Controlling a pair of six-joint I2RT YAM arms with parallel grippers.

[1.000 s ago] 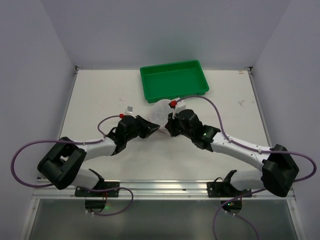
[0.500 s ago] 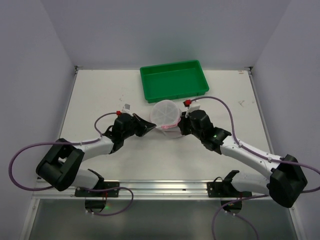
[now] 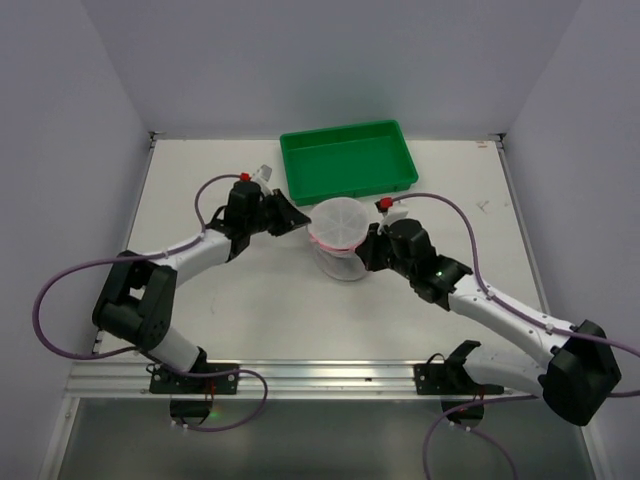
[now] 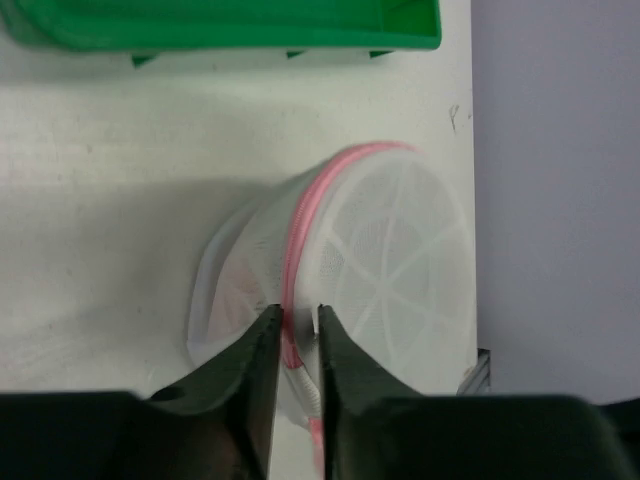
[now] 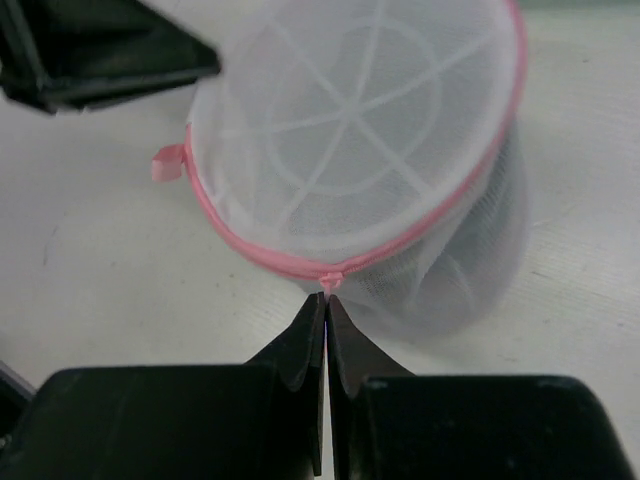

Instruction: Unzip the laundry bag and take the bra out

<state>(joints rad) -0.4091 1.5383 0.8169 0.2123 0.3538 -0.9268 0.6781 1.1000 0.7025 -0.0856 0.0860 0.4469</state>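
Note:
The laundry bag is a round white mesh pouch with pink trim, held up between both grippers as a short drum above the table. My left gripper grips its left side; in the left wrist view the gripper is shut on the pink trim and white zipper edge of the bag. My right gripper is on the bag's right side. In the right wrist view it is shut on a small pink tab at the trim of the bag. The bra is hidden inside the mesh.
A green rectangular tray stands just behind the bag, its wall close in the left wrist view. A pink loop sticks out from the bag's trim. Grey walls enclose the table on the left, right and back.
Both arms have spread apart, the left toward the back left and the right to the right. The bag has come up from a squashed heap into an upright drum. The left gripper has closed on the trim.

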